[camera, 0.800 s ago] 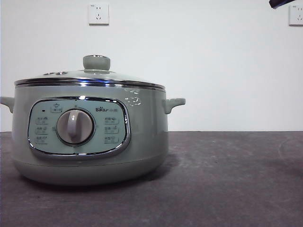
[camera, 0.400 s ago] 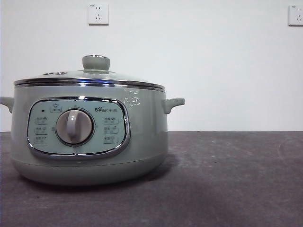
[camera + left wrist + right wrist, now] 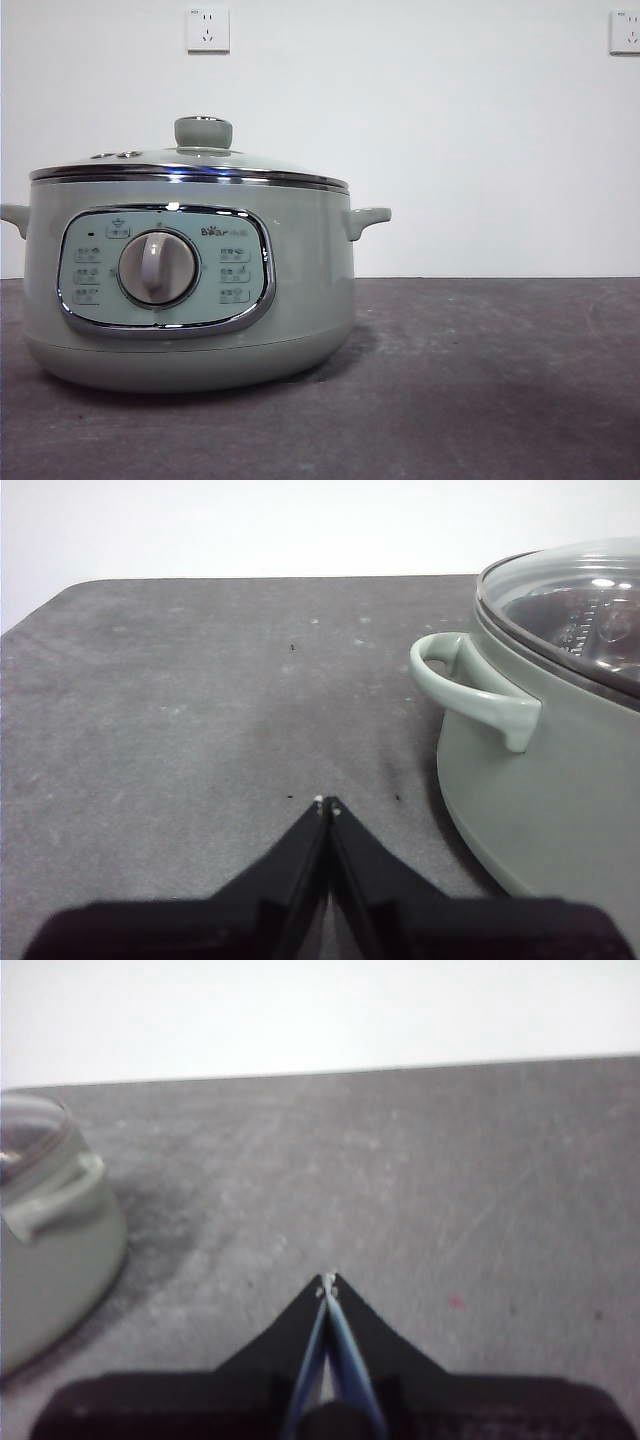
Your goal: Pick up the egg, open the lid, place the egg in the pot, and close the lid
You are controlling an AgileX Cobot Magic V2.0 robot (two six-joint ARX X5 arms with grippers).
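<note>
The pale green pot (image 3: pixel 190 290) stands on the dark table at the left of the front view, its dial and control panel facing me. The glass lid (image 3: pixel 190 165) with its green knob rests shut on the pot. The egg is out of view. My left gripper (image 3: pixel 327 802) is shut and empty over the table, beside the pot (image 3: pixel 545 770) and short of its side handle. On the other side, my right gripper (image 3: pixel 327 1280) is shut with nothing in it, well away from the pot (image 3: pixel 50 1250). Neither arm shows in the front view.
The dark grey table (image 3: pixel 480 380) stretches to the right of the pot. A white wall with two sockets (image 3: pixel 208 30) stands behind. The table's far edge and rounded corner (image 3: pixel 60 590) show in the left wrist view.
The black arm tip at the top right corner of the front view has left the picture. The pot and lid have stayed put.
</note>
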